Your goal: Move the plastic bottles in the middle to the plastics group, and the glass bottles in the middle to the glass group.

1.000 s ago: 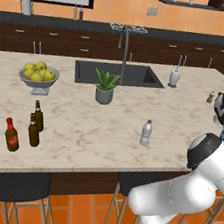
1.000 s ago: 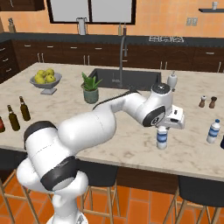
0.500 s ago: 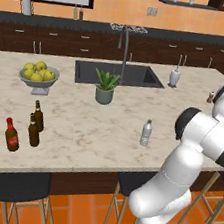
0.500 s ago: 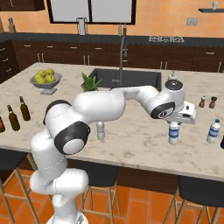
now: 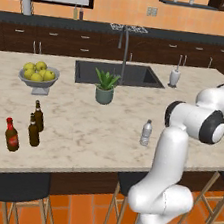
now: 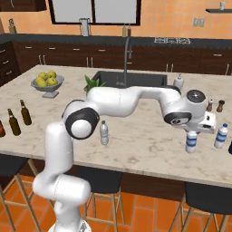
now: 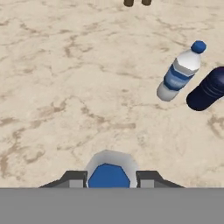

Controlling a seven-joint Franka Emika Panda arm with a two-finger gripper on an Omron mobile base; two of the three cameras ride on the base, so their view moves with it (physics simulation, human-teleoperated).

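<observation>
My gripper is shut on the cap of a clear plastic bottle with a blue label, held upright low over the right end of the island. In the hand view its blue cap sits between my fingertips. The plastics group is just to the right: a blue-labelled bottle and a dark blue one. The plain greyish plastic bottle stands mid-counter. At the far left two dark brown glass bottles stand with a red-labelled one.
Salt and pepper shakers stand behind my hand, and a soap dispenser is by the sink. A potted plant and a fruit bowl sit further left. Stools line the island's near edge.
The arm has swung to the right along the island, carrying the blue-labelled bottle closer to the plastics group. The other bottles have not moved.
</observation>
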